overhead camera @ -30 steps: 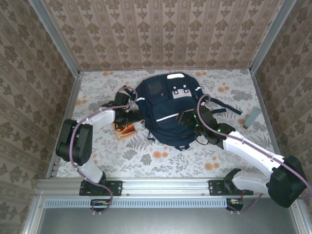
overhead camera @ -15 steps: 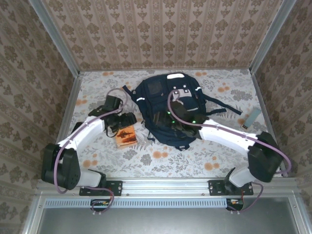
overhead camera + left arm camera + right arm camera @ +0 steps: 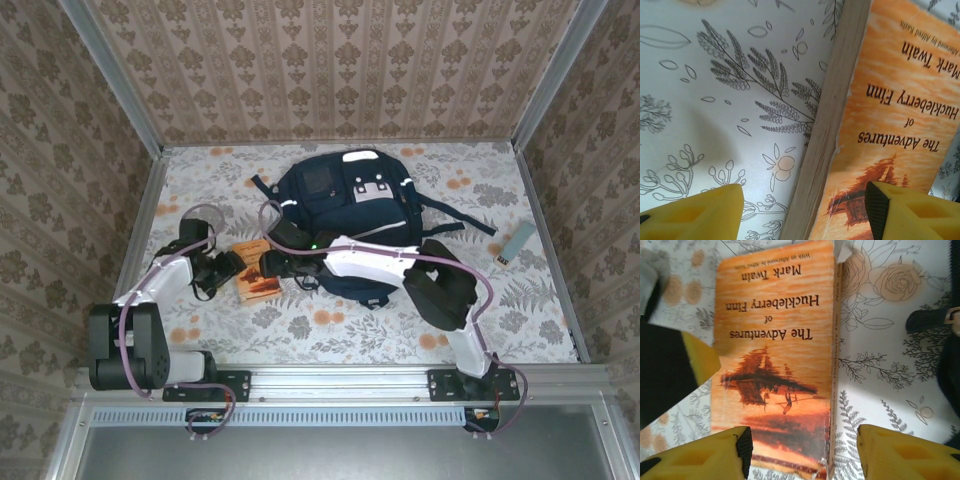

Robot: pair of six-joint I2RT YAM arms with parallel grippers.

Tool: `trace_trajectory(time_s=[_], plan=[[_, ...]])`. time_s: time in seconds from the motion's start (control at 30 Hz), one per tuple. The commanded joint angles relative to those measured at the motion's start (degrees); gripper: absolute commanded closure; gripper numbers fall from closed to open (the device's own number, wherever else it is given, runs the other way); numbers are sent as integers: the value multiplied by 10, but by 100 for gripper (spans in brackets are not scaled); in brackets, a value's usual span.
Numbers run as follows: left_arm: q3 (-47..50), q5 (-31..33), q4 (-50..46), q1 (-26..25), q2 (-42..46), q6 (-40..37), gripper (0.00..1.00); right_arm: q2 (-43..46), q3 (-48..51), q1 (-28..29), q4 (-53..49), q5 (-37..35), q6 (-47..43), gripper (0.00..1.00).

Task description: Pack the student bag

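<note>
Starting at the near edge, both arms are bolted to a metal rail [image 3: 340, 383] and bend to the left across the floral tabletop [image 3: 330, 325]. The left arm runs up its own side. The right arm crosses the middle of the tabletop to reach the same spot.

The left pincer [image 3: 228, 270] and the right pincer [image 3: 268, 266] meet at an orange paperback book [image 3: 255, 283], a copy of "The Adventures of Huckleberry Finn", which lies flat with its cover up.

In the left wrist view the left pincer's yellow fingertips [image 3: 695, 212] stand well apart. One is over bare tabletop and the other is over the cover, with the book's page edge in the gap between them. This pincer is open and grips nothing.

In the right wrist view the right pincer is also open. One yellow pad [image 3: 700, 457] is at the cover's near corner and the other is beyond the spine, over the tabletop. I cannot tell whether either pad touches the book. One of the left pincer's fingers shows at the book's far side, and a dark strap end lies close to the spine side.

Just beyond the book, the student bag [image 3: 345, 205] lies flat at mid-tabletop with its front patches up. The right arm's forearm crosses its near edge.

Well to the right, a small blue-grey object [image 3: 515, 243] lies near the side wall.
</note>
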State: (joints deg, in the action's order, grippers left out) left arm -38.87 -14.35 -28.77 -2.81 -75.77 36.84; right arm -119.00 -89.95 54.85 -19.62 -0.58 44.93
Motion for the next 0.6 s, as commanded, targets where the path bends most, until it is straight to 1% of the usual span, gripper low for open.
trace_trajectory(time_s=[0.0,0.13,0.3,0.43,0.57], plan=[[14,-40,30,5,-5,0,37,-35,-34,-3,-40,3,-5,42],[20,-65,43,6,-12,1,44,-70,-56,-4,-51,7,-3,45],[21,-100,58,6,-12,3,45,-103,-69,-4,-58,28,-1,51],[14,-132,62,5,-5,8,49,-114,-66,-5,-54,47,3,54],[10,-147,59,4,14,9,54,-115,-58,-7,-50,52,5,55]])
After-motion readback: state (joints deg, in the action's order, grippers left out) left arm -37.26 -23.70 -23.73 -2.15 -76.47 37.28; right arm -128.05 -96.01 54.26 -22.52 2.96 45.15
